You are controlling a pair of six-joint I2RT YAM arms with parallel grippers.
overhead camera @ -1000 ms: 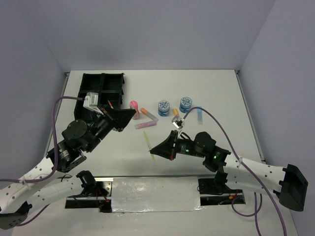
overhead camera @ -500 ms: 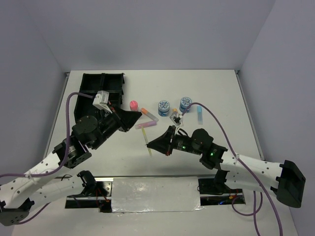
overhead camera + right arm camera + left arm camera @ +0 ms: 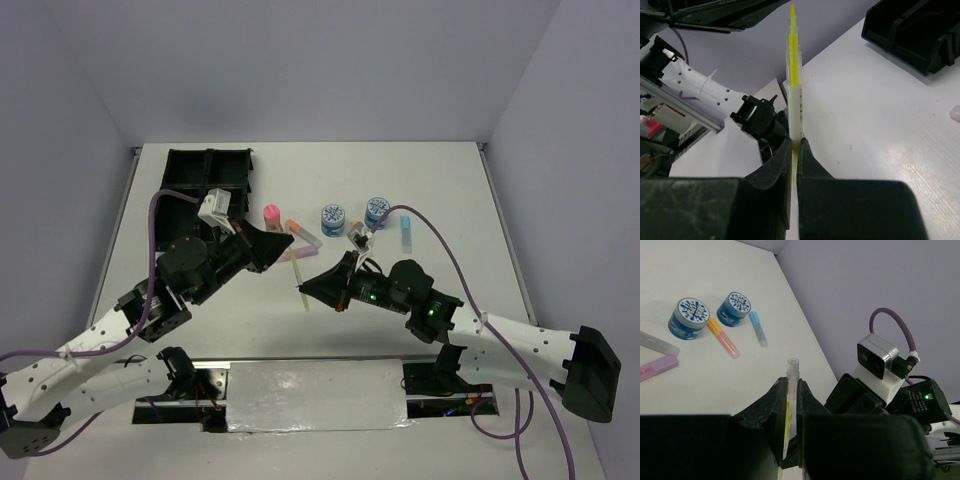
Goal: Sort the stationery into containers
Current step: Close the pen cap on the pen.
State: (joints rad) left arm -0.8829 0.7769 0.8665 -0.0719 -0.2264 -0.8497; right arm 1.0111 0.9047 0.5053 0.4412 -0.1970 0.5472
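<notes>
My left gripper is shut on a thin clear cap, held above the table's middle; the jaws pinch it on both sides. My right gripper is shut on a yellow-green pen, tip up, just in front of the left gripper. The black divided tray stands at the far left. Two blue-patterned tins stand behind the grippers. A pink-capped tube, an orange marker, a pink marker and a light-blue marker lie near them.
Another orange marker lies beside the tins, partly hidden in the top view by the right wrist camera. The two arms are close together at the table's centre. The tray also shows in the right wrist view. Walls enclose the table.
My left gripper has moved right, away from the tray, towards the centre. My right gripper has moved a little towards the table's far side with its pen, so the two grippers are closer together.
</notes>
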